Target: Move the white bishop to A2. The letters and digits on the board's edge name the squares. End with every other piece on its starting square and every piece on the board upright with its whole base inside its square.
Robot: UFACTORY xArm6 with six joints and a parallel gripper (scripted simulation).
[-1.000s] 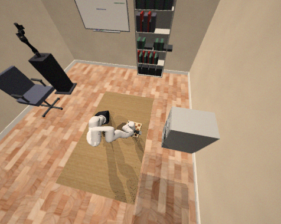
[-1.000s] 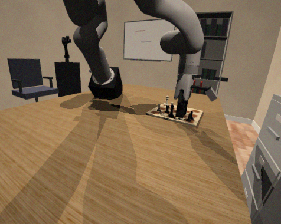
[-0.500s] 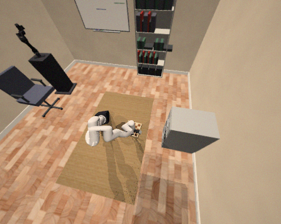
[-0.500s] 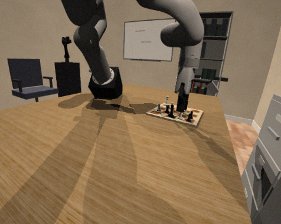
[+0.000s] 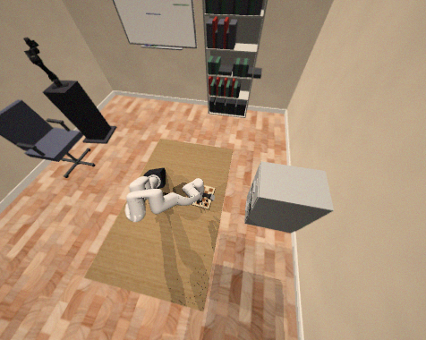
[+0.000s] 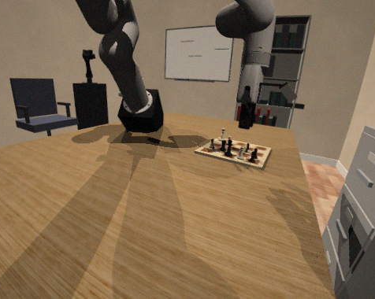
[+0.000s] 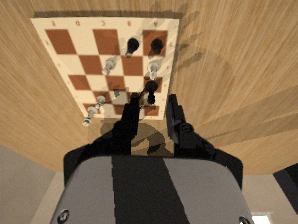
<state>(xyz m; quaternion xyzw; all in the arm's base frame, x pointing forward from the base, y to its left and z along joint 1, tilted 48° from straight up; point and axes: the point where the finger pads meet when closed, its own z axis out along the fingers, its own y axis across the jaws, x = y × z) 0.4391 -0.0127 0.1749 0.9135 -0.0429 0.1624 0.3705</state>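
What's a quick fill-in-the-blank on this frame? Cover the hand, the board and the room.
1. The hand hovers over the chessboard with its fingers ____ and nothing between them.
2. In the wrist view, the two pieces nearest the board's lettered edge are both ____.
3. The chessboard lies on a ____ table.
4. On the wall between the black pedestal and the bookshelf hangs a ____.

Missing words: open; black; wooden; whiteboard
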